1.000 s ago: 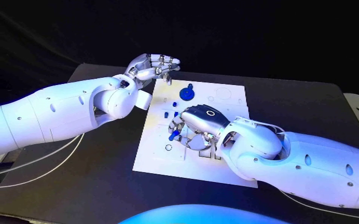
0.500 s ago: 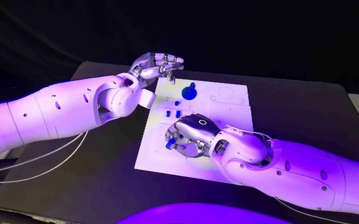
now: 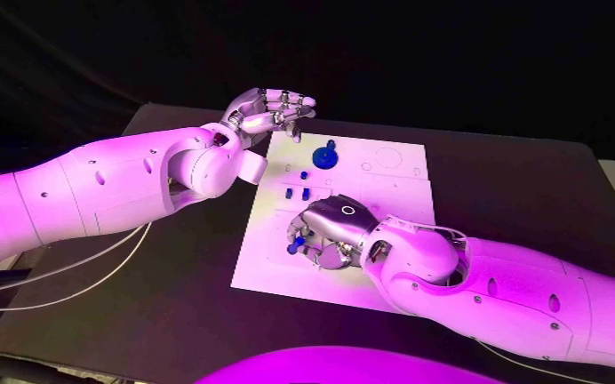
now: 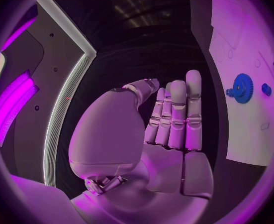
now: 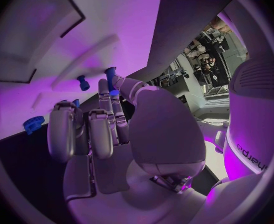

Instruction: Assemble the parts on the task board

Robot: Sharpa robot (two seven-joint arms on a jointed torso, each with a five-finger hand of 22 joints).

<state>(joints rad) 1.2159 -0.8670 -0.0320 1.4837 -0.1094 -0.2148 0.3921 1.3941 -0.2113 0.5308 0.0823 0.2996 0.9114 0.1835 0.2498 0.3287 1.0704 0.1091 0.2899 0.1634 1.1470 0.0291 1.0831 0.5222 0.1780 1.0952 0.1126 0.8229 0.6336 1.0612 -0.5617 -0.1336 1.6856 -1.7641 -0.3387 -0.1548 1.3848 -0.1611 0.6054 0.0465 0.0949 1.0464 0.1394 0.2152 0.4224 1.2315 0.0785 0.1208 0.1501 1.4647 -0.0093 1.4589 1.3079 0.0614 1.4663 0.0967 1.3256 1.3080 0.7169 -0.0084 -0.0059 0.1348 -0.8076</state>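
Since a second earlier the right hand (image 3: 331, 224) had slid slightly toward the board's left edge, staying low over the task board (image 3: 397, 190), fingers curled around a small blue part (image 5: 110, 77). The board lay mid-table (image 3: 513, 180), with a blue gear (image 3: 325, 157) standing near its far edge and small blue pegs (image 3: 298, 193) between. The left hand (image 3: 269, 112) had stayed raised beyond the far-left corner, fingers together, holding nothing.

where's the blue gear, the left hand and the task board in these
blue gear (image 3: 327, 158), head view, on its round toothed face.
left hand (image 3: 270, 114), head view, on the middle of the hand, above the board's far left corner.
task board (image 3: 391, 171), head view, on a bare white patch near its far right corner.
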